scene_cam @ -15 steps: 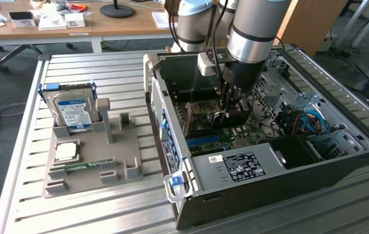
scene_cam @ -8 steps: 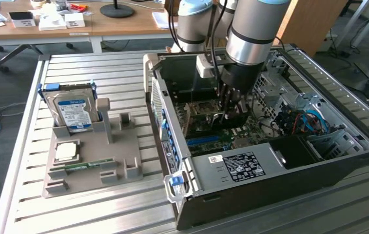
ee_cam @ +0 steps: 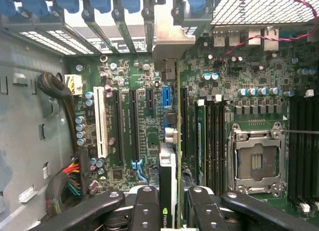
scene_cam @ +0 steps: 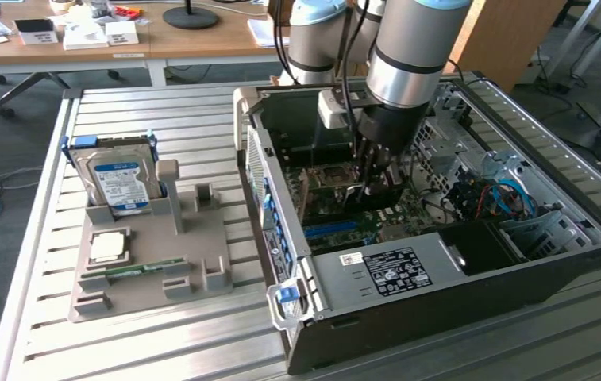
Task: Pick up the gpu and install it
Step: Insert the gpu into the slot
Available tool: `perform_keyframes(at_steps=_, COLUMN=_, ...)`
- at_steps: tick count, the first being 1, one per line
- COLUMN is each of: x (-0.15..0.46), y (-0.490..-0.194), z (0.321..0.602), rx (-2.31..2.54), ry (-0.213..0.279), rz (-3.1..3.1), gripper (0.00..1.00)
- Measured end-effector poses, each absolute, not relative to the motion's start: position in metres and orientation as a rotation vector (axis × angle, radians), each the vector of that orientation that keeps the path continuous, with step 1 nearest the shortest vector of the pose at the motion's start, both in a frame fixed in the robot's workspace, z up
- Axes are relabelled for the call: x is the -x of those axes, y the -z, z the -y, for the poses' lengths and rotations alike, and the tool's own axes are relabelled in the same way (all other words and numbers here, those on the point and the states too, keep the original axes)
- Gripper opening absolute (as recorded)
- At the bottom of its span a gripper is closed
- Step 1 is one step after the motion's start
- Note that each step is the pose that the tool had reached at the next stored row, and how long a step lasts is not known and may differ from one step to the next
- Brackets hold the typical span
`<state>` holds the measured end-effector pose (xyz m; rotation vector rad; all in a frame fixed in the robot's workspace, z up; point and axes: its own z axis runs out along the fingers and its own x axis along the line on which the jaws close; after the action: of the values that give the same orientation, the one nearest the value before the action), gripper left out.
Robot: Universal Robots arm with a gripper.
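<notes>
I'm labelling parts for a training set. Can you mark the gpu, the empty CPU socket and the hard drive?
gpu (ee_cam: 168, 191): wrist view, its edge between the end effector's fingers.
CPU socket (ee_cam: 257, 161): wrist view, its open centre.
hard drive (scene_cam: 120, 178): exterior view, its blue label.

Inside the computer case (scene_cam: 406, 262), the gripper (scene_cam: 372, 184) hides most of the gpu (ee_cam: 168, 181). The card's seating in the motherboard (ee_cam: 124, 121) slot is seemingly incomplete, but cannot be told.
</notes>
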<state>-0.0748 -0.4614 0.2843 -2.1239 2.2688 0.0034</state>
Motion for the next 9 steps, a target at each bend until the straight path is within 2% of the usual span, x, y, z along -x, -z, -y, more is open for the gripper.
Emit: perform_keyframes(at_steps=9, x=0.0791, y=-0.2826, z=0.4626, rx=2.124, ry=-0.003, rz=-2.269, gripper=0.27)
